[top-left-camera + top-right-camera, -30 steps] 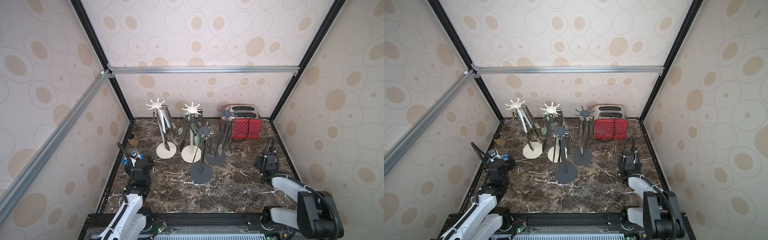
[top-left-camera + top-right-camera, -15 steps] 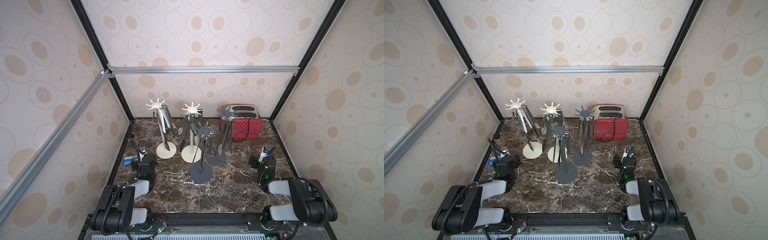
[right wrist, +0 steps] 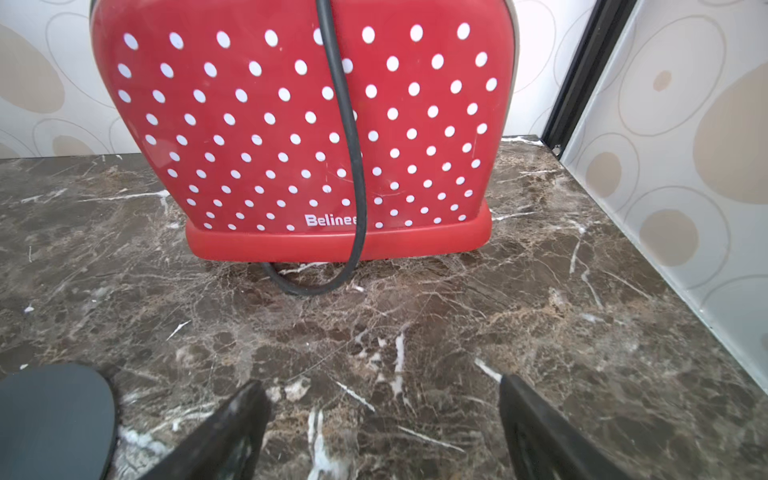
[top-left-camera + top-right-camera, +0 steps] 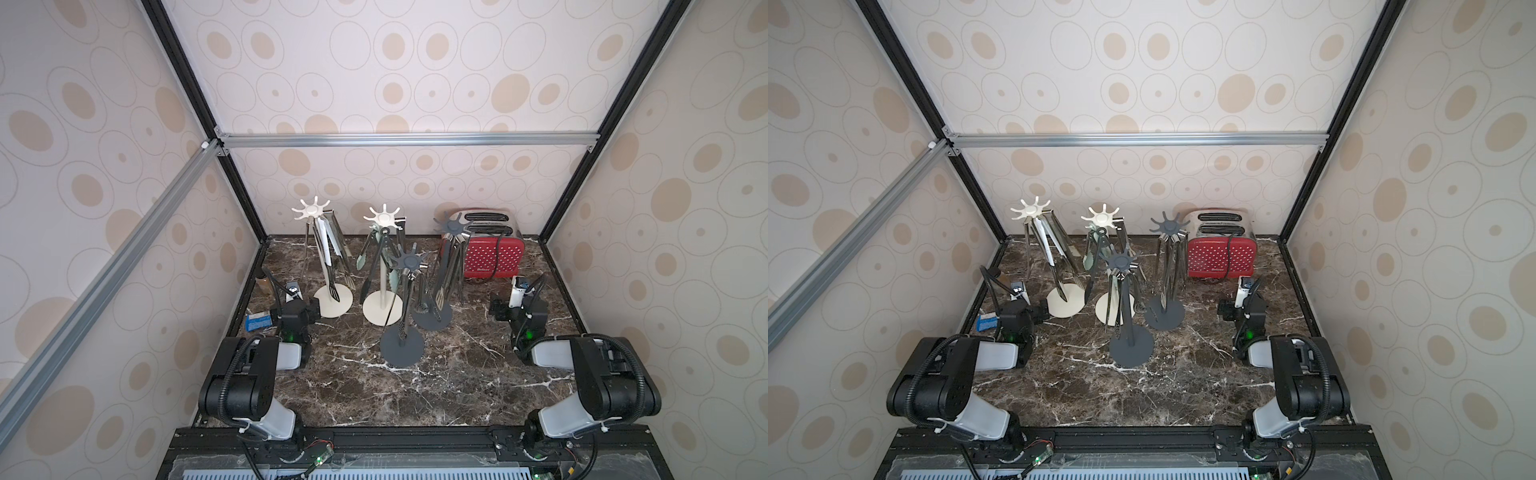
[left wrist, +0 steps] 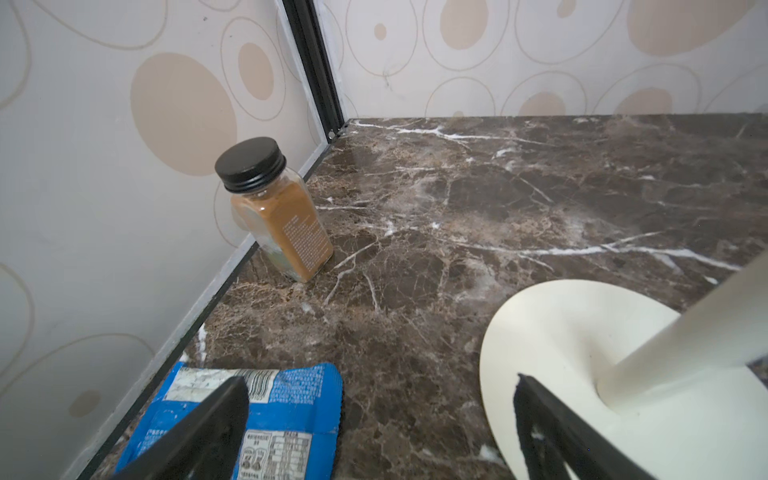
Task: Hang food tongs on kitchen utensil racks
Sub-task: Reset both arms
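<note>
All visible food tongs hang on the kitchen utensil racks at centre frame, none on the surface, so hanging appears finished; left arm and right arm sit folded low, jaws apart and empty, likely needing only parking.

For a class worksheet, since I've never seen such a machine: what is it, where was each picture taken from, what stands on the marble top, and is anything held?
It is a robot: a left arm and a right arm at the edge of a marble top. Two pictures come from two cameras overhead; two come from cameras on the wrists. On the marble are two cream racks and two grey racks hung with tongs, a red toaster, a jar of brown powder and a blue packet. The left end effector and the right end effector are open, holding nothing.
</note>
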### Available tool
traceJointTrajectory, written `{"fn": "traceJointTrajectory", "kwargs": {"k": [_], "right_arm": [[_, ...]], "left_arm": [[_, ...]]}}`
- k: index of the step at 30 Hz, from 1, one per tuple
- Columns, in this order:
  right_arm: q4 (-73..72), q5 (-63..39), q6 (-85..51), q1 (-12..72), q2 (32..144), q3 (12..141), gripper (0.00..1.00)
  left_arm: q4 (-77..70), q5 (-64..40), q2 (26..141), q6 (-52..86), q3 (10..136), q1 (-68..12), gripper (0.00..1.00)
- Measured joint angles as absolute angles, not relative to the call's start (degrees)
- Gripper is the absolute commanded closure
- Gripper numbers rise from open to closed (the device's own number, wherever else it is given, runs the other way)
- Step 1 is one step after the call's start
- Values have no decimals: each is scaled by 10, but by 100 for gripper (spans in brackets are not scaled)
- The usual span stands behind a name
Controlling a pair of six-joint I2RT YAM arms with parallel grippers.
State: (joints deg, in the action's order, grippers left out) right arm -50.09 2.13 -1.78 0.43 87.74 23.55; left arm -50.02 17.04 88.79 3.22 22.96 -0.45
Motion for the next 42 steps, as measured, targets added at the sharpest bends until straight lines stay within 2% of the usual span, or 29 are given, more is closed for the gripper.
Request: {"fn": "traceJointTrajectory", "kwargs": {"k": [2,42], "right_arm": [[-483,20,-16,4,878,236,0],[-454,21,-9,10,879,236,0]], "left_arm": [[-498,164,888,32,230,-3,1],[-484,146,888,32,230,-1,1]]}}
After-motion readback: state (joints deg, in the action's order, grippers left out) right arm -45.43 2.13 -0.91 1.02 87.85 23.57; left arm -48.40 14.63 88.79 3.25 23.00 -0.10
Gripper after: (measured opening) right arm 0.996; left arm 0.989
